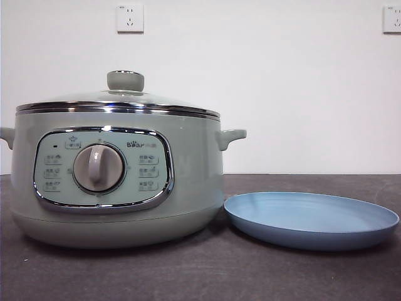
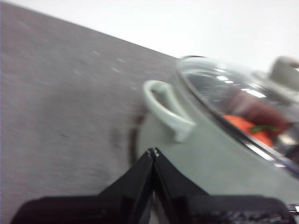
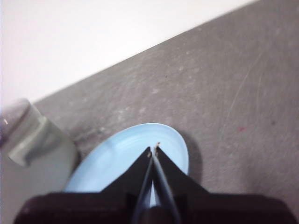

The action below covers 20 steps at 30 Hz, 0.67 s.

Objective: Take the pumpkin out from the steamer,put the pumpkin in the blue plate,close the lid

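The sage-green steamer (image 1: 116, 172) stands at the left of the table with its glass lid (image 1: 119, 100) on it. In the left wrist view the pumpkin (image 2: 245, 127) shows orange through the lid (image 2: 233, 98), inside the steamer (image 2: 205, 154). The blue plate (image 1: 311, 219) lies empty right of the steamer. My left gripper (image 2: 153, 151) is shut and empty, above the table beside the steamer's side handle (image 2: 166, 109). My right gripper (image 3: 153, 150) is shut and empty, short of the blue plate (image 3: 121, 156). Neither arm shows in the front view.
The dark grey table (image 1: 200, 276) runs to a white wall with two sockets (image 1: 130, 17). The steamer's edge (image 3: 32, 140) shows beside the plate in the right wrist view.
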Each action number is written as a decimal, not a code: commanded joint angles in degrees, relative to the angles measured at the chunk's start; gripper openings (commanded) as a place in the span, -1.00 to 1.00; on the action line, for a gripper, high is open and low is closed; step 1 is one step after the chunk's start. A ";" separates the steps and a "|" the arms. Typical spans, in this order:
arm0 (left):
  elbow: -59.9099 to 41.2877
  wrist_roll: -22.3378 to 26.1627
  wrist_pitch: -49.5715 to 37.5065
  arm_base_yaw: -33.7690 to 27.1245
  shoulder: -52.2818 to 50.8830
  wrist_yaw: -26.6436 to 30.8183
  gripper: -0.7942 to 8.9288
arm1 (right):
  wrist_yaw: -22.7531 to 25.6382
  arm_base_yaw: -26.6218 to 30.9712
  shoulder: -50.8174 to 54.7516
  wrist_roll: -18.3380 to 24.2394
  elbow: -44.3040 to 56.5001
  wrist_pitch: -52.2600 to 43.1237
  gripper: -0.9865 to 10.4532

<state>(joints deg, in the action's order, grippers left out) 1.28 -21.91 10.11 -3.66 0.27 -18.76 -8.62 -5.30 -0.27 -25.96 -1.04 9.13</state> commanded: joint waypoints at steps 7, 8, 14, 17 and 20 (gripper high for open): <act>0.77 -4.07 0.42 -0.15 -0.15 -2.64 -0.85 | -3.28 -0.02 -0.17 -5.68 -1.46 2.19 -0.84; 1.53 -4.07 1.27 -0.15 -0.04 -2.51 -0.85 | -3.28 -0.02 -0.44 -5.66 -2.23 3.08 -0.84; 8.13 -3.74 4.76 -0.15 3.17 -2.19 -0.85 | -3.28 -0.02 -3.76 -4.26 -8.63 6.45 -0.84; 11.80 -3.45 4.72 -0.15 6.78 -2.16 -0.85 | -3.28 -0.02 -6.80 -2.19 -12.37 6.91 -0.84; 15.52 -3.30 4.63 -0.15 11.17 -2.21 -0.85 | -3.23 -0.02 -10.51 0.79 -16.26 6.84 -0.84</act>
<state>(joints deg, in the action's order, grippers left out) 16.03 -25.61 14.96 -3.66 10.48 -21.08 -11.88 -5.30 -10.04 -27.66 -16.29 16.29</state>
